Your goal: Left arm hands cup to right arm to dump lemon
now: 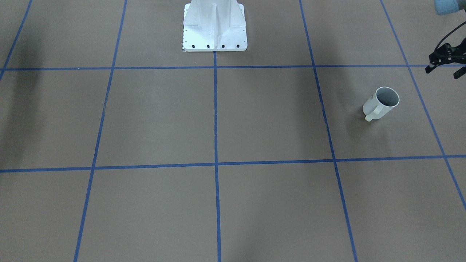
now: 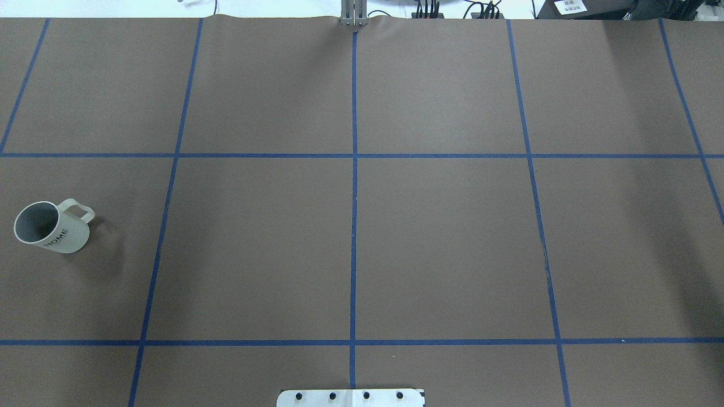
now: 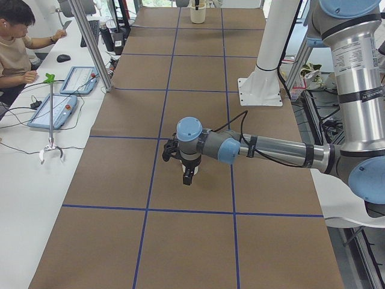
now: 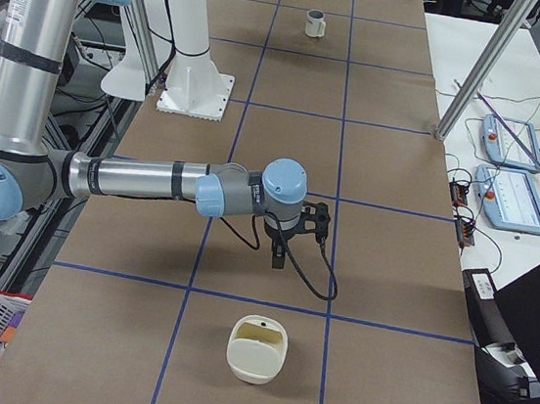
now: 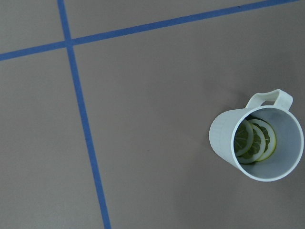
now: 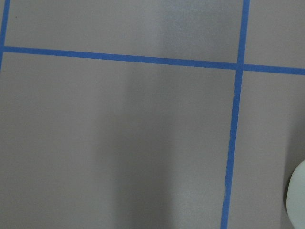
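Cup (image 2: 54,226), a smooth white mug with one loop handle, a grey inside and dark "HOME" lettering, stands upright at the left edge of the overhead frame, with thin yellow-green lemon (image 5: 254,140) slices lying in its bottom. The left gripper (image 3: 188,176) hangs near it without touching it. The right gripper (image 4: 278,254) hangs mid-frame in the right-side view, above a cream container (image 4: 259,349), and both grippers' fingers are spread wide open. Matte brown paper (image 2: 254,243) crossed by blue tape lines (image 2: 353,226) covers the table (image 2: 441,237), and a person (image 3: 15,42) sits at a white bench (image 3: 36,174) in the left-side frame's upper left.
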Tool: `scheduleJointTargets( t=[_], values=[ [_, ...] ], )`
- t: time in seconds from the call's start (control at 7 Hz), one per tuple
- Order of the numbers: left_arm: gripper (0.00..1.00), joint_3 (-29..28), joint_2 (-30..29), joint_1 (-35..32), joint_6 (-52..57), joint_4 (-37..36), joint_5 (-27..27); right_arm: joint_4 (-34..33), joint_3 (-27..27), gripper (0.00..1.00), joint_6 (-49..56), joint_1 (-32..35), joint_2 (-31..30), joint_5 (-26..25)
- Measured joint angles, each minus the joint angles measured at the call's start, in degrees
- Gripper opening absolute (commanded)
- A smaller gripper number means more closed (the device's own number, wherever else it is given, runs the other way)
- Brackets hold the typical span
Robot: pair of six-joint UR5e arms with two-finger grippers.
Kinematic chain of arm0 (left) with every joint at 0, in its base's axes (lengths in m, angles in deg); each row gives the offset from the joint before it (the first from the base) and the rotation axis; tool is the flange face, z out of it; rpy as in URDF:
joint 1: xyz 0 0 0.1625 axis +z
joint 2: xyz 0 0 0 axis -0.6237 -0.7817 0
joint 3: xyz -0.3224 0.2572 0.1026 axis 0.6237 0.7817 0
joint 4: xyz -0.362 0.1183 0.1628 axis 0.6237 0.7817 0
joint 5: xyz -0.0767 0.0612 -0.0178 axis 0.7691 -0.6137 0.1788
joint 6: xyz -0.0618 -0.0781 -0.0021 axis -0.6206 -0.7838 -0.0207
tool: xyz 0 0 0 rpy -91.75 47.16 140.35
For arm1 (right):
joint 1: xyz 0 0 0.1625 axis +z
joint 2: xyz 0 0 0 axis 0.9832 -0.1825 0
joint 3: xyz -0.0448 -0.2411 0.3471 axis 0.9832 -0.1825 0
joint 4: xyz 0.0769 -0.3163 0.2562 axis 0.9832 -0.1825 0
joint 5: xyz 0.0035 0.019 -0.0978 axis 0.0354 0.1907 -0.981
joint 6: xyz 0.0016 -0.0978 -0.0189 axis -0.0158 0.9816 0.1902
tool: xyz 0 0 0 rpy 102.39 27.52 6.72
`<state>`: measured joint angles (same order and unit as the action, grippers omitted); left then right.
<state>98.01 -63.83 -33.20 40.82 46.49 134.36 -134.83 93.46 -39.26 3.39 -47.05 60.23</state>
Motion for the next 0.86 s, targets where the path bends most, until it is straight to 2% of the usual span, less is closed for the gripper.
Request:
scheduleJointTargets(
  t=[0.43,0.86],
  values=[
    [0.99,-7.17,-3.38,5.39,-8.11,9.11,-2.01,1.86,-0.15,1.00,-0.05,-0.08,0.14,0.10],
    [0.98,-9.23,-5.24,6.46,-13.81,11.27,-1.99,2.08,-0.19,1.00,-0.08,-0.08,0.11,0.13]
  ],
)
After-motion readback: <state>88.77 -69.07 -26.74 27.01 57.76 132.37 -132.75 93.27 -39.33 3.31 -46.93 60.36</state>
